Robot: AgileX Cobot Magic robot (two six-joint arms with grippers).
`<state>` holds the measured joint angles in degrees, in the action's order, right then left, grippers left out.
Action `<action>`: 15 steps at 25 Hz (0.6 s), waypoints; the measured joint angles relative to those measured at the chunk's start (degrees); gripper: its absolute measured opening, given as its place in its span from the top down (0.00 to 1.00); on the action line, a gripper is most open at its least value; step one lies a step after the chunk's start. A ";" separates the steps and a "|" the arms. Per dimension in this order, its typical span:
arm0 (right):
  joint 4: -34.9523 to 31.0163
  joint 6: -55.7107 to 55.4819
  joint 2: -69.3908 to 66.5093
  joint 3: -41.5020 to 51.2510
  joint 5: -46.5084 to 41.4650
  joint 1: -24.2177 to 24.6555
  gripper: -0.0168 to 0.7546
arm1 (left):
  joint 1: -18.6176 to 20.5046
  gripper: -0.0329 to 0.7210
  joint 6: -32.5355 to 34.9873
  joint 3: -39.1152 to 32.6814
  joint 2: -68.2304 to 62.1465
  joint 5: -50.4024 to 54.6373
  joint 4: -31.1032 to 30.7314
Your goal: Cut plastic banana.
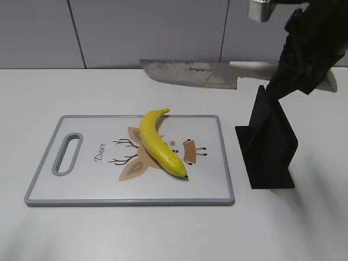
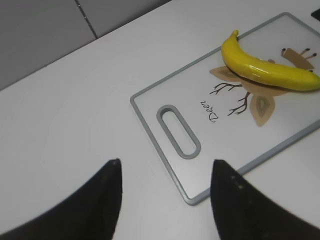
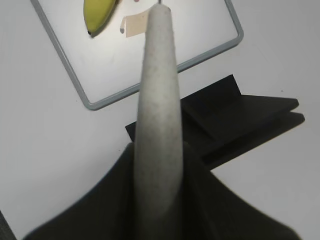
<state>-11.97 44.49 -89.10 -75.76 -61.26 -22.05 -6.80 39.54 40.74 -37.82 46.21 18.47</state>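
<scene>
The plastic banana (image 1: 158, 143) lies on a white, grey-rimmed cutting board (image 1: 81, 190), stem end at the back, dark tip towards the front right. It also shows in the left wrist view (image 2: 265, 70) and the right wrist view (image 3: 99, 15). My right gripper (image 1: 296, 70) is shut on the pale handle (image 3: 160, 120) of a knife, whose steel blade (image 1: 190, 72) is held in the air behind the board, pointing left. My left gripper (image 2: 165, 172) is open and empty above the table near the board's handle corner (image 2: 177, 131).
A black knife stand (image 1: 269, 144) stands on the table right of the board, below my right gripper; it also shows in the right wrist view (image 3: 240, 117). A grey panelled wall runs behind the white table.
</scene>
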 joint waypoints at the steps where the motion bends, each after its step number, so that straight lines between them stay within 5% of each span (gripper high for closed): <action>1: -0.07 1.56 -0.87 -0.14 0.00 0.00 0.75 | 0.00 0.22 2.58 1.82 -3.02 0.00 0.25; 8: -2.14 10.18 -7.08 -3.83 0.33 0.05 0.75 | -1.01 0.22 18.56 16.73 -22.73 3.53 3.52; 15: -7.72 21.34 -11.61 -7.21 1.44 0.05 0.75 | -9.04 0.22 30.21 27.69 -40.44 7.17 4.06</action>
<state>-19.69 65.82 -100.71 -82.97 -59.83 -22.00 -15.85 69.75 68.43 -78.26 53.38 22.53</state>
